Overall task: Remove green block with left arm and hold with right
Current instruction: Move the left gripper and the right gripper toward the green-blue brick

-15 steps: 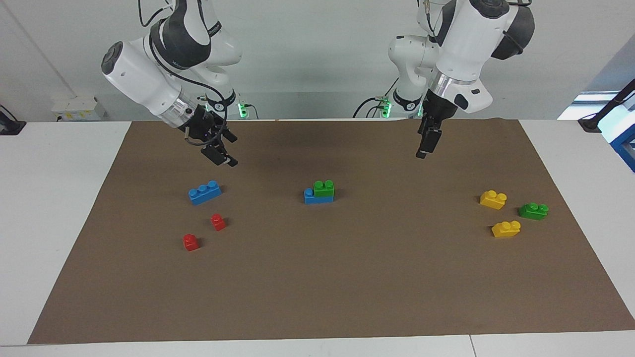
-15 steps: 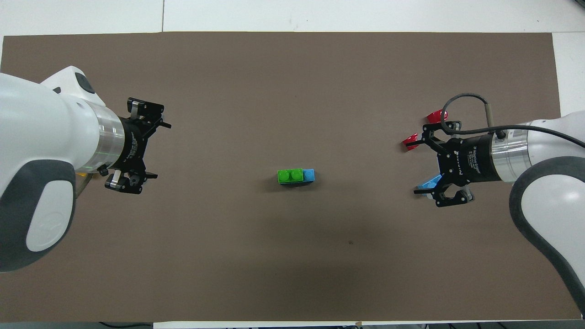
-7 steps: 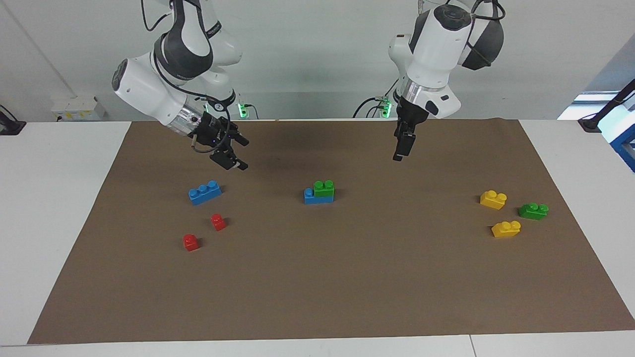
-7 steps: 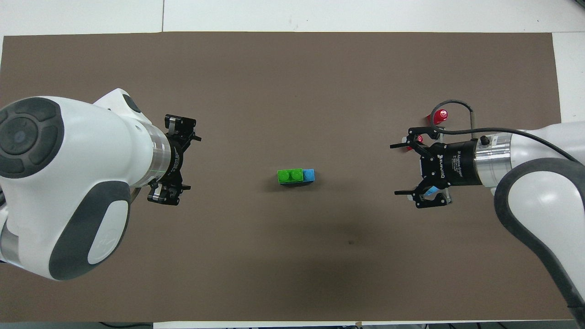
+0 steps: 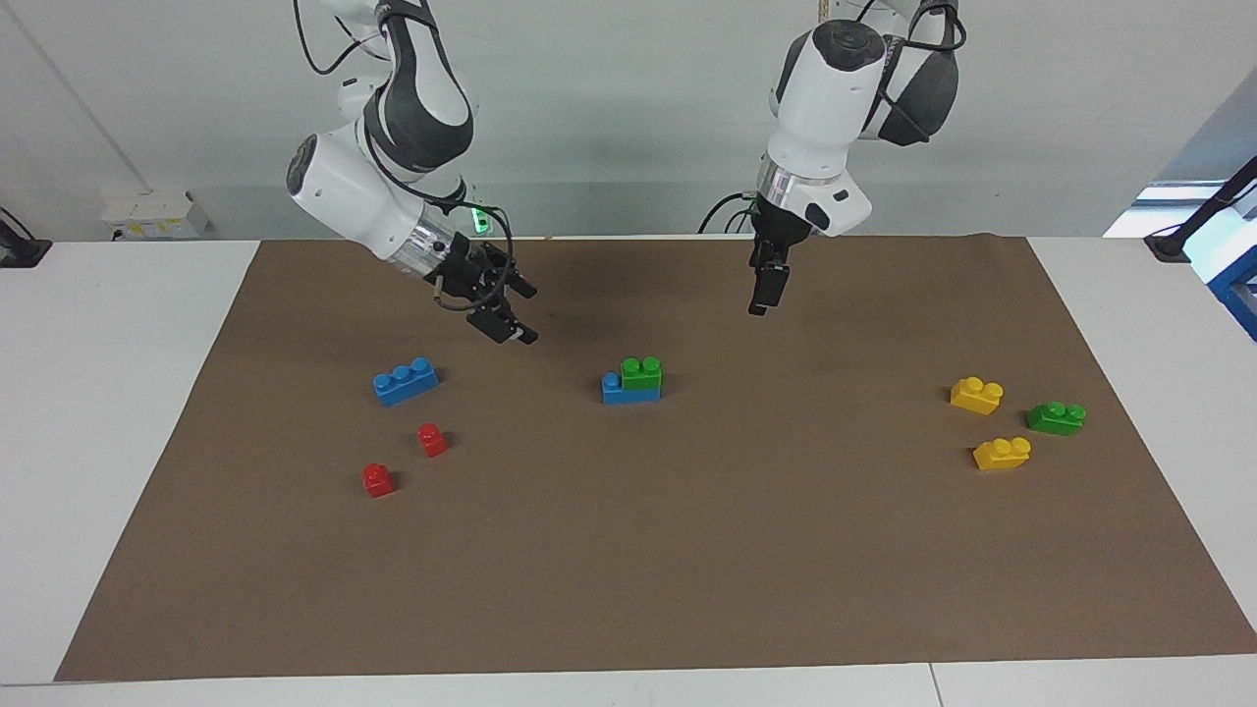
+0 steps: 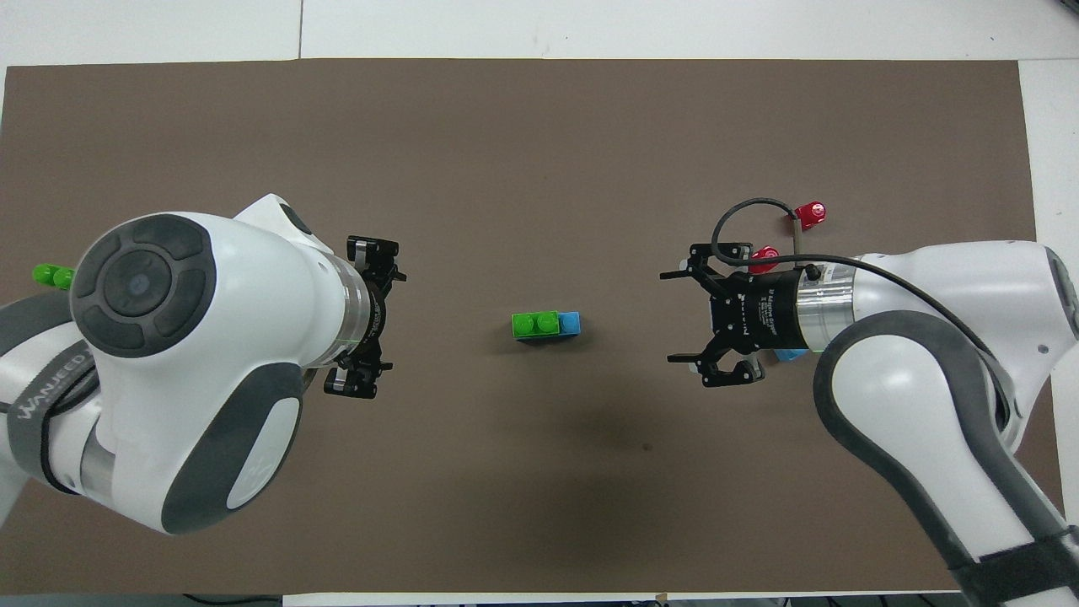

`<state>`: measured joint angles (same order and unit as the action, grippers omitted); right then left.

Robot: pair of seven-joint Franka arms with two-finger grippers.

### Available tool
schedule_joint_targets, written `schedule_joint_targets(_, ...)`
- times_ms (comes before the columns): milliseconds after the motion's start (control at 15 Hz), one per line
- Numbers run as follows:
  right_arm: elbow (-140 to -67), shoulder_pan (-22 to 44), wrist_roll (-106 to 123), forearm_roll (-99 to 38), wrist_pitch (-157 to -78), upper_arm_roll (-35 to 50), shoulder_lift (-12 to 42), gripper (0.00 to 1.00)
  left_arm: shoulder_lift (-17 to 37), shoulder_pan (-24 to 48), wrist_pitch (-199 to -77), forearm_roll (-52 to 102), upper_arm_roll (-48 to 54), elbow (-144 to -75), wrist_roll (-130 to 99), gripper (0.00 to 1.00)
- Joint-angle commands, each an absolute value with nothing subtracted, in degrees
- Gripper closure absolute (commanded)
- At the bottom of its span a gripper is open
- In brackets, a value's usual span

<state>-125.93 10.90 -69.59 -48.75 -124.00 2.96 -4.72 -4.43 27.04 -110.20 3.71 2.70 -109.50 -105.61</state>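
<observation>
**Both grippers hang open on either side of the stacked green block**

The green block [image 5: 641,373] sits pressed on top of a blue brick [image 5: 617,391] in the middle of the brown mat [image 5: 628,550], covering all but one of its studs. Nothing touches the stack.

The left gripper [image 5: 767,291] hangs in the air over bare mat, with its fingers spread and nothing between them. The stack lies below it, toward the right arm's end of the table. The right gripper [image 5: 507,308] is also up in the air, tilted, its fingers apart and empty. The stack lies below it, toward the left arm's end.

Near the right gripper, toward the right arm's end, lie a loose blue brick [image 5: 405,381] and two small red bricks [image 5: 431,439]. Well away from the left gripper, toward the left arm's end, lie two yellow bricks [image 5: 976,394] and a darker green brick [image 5: 1056,417].
</observation>
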Motion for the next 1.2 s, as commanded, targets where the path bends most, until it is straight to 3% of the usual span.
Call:
schedule_joint_targets(0,-126.5,12.3,-67.8,-50.5,-125.6,2.9,-2.6,0.00,-3.4,29.5,-112.6,4.2,1.8,-110.8,-109.9,0.00)
schedule_joint_targets(334,-126.9,12.9,-67.4,-50.5,-126.4,2.9,0.4,0.00,-0.8,30.6,-115.1,3.9,1.8,-110.3,-115.9,0.00)
schedule_joint_targets(668,-126.5,16.3,-67.6,-51.9,-134.3,3.0,5.2,0.00,1.0,32.0,-117.2,3.8,1.8,-110.2,-121.6,0.00)
schedule_joint_targets(1136,-125.4,19.1,-67.8,-53.2,-139.0,3.1,8.2,0.00,3.7,34.6,-120.4,1.5,1.8,-110.5,-125.9,0.00)
